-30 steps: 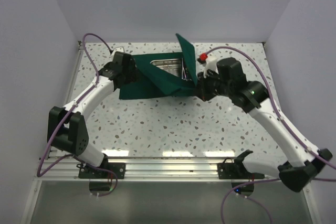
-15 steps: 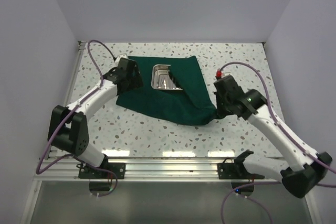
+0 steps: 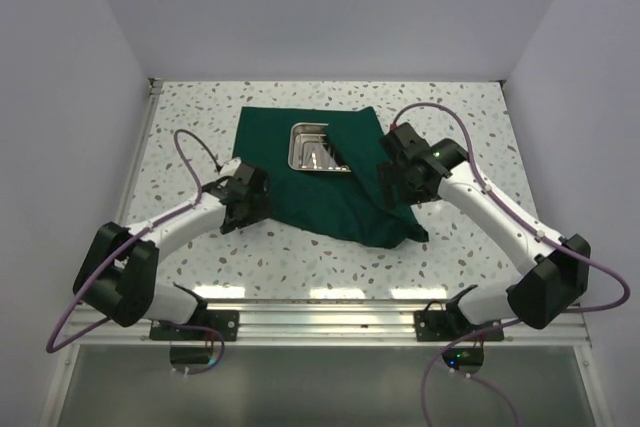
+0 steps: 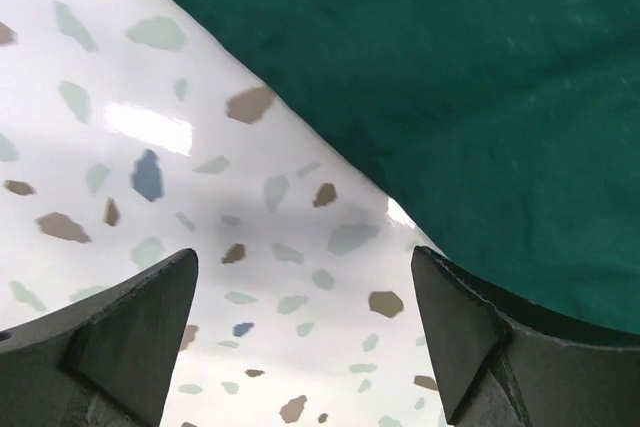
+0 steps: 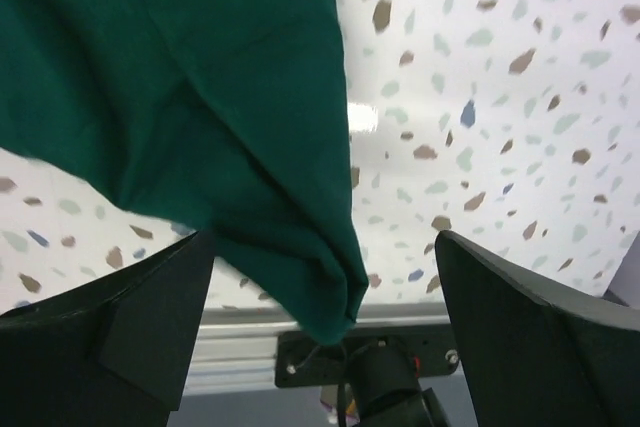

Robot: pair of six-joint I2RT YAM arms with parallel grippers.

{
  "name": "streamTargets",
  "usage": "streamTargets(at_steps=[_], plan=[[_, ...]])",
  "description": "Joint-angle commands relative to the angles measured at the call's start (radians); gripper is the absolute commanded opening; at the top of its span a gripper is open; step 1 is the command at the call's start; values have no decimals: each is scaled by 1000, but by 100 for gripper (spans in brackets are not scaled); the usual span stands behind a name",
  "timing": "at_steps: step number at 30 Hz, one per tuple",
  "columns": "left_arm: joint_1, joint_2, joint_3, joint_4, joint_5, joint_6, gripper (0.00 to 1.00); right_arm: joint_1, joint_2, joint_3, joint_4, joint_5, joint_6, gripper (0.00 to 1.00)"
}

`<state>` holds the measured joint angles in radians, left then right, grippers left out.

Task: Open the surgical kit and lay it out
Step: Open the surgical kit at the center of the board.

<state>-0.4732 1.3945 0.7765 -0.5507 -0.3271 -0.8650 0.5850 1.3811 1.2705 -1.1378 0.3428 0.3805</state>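
We see the dark green cloth (image 3: 320, 192) spread open on the speckled bench (image 3: 450, 117), its near right corner rumpled. The steel tray (image 3: 294, 147) sits on the cloth's far middle, with small steel instruments (image 3: 322, 157) inside, too small for us to tell apart. The left gripper (image 4: 305, 277) hovers with fingers wide apart over bare bench just beside the cloth's near left edge. The right gripper (image 5: 325, 247) is likewise released, fingers spread above the rumpled right corner, grasping nothing.
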Motion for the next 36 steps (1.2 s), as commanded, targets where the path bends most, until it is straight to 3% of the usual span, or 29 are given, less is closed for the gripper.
streamTargets(at_steps=[1,5,14,17,18,21,25,31,33,36], plan=[[-44,-12,-22,109,-1,-58,91,-1,25,143,38,110,-37,96],[-80,60,-5,165,-15,-66,91,-2,111,236,125,114,-75,96],[-104,225,35,288,-62,-100,91,-1,514,498,268,65,-129,96],[-104,280,47,331,-63,-112,87,-1,640,614,292,56,-146,95],[-104,317,64,337,-58,-117,76,-1,671,645,294,70,-149,95],[-105,374,84,345,-26,-131,56,-1,785,753,322,73,-150,95],[-120,390,81,362,-15,-135,42,-2,898,910,313,76,-158,95],[-122,386,72,347,-17,-126,17,-8,993,940,308,61,-144,95],[-120,374,67,330,-16,-131,0,-8,1010,931,305,61,-137,93],[-122,347,64,284,-15,-138,0,-7,1018,909,306,76,-140,84]])
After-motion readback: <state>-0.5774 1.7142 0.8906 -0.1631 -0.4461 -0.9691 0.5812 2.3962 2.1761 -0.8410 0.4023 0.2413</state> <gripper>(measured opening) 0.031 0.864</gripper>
